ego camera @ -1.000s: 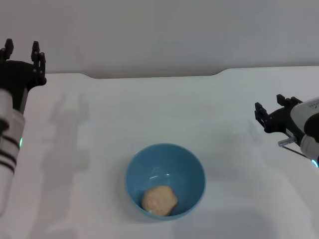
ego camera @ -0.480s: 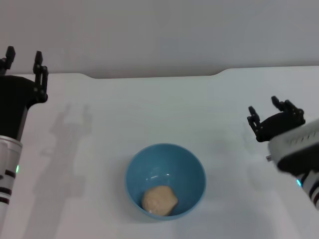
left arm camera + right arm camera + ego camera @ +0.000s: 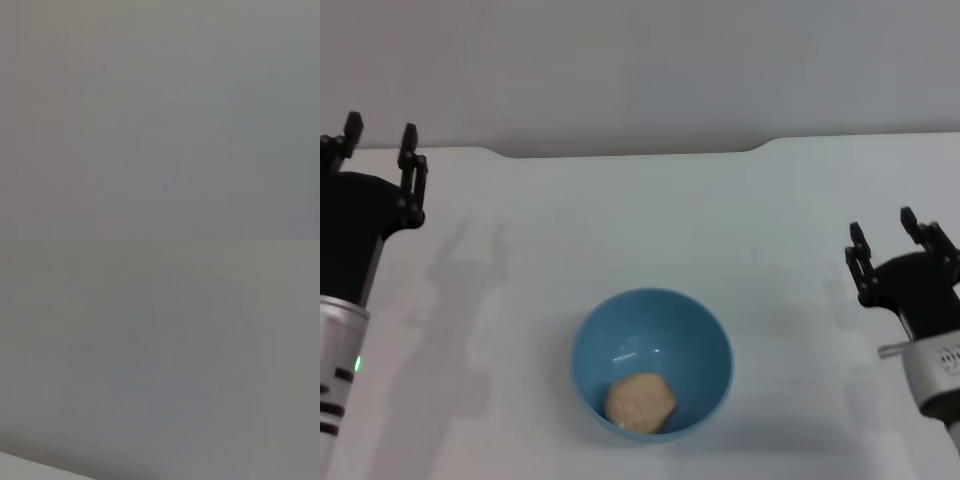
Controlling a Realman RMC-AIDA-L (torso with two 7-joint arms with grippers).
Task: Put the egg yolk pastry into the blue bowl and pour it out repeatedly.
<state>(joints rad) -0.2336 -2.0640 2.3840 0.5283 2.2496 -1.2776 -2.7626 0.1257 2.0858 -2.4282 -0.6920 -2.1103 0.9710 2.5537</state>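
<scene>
The blue bowl (image 3: 651,362) stands upright on the white table, near the front middle in the head view. The egg yolk pastry (image 3: 640,402) lies inside it, against the near wall. My left gripper (image 3: 380,142) is open and empty, raised at the far left, well away from the bowl. My right gripper (image 3: 904,246) is open and empty, raised at the right, to the right of the bowl. Both wrist views show only a plain grey surface, with neither bowl nor pastry.
The white table (image 3: 640,230) ends at a back edge against a grey wall (image 3: 640,70). The arms' shadows fall on the table at the left.
My right gripper turned slightly to point up and moved toward the front right. My left gripper shifted slightly right and toward the front. Bowl and pastry have not moved.
</scene>
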